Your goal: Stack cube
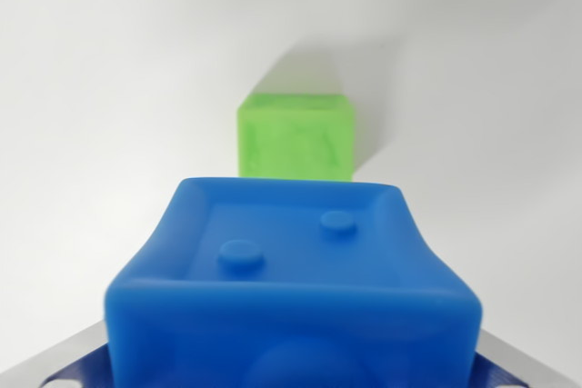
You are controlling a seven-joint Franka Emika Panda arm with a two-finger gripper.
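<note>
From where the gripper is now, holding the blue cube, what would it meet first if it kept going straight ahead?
The green cube. It lies directly beyond the blue cube in the wrist view, near centre, on the white surface. Nothing else shows between them, though one view cannot settle the gap or height difference.

Plain white surface (109, 88) filling the background, evenly lit, a soft grey shadow upper right

We see a bright blue cube (291, 270), its sunken top face bearing two raised round studs of the same blue. Beyond it sits a lime-green cube (296, 138) with faint embossed markings, on a plain white bench (109, 88).
</note>
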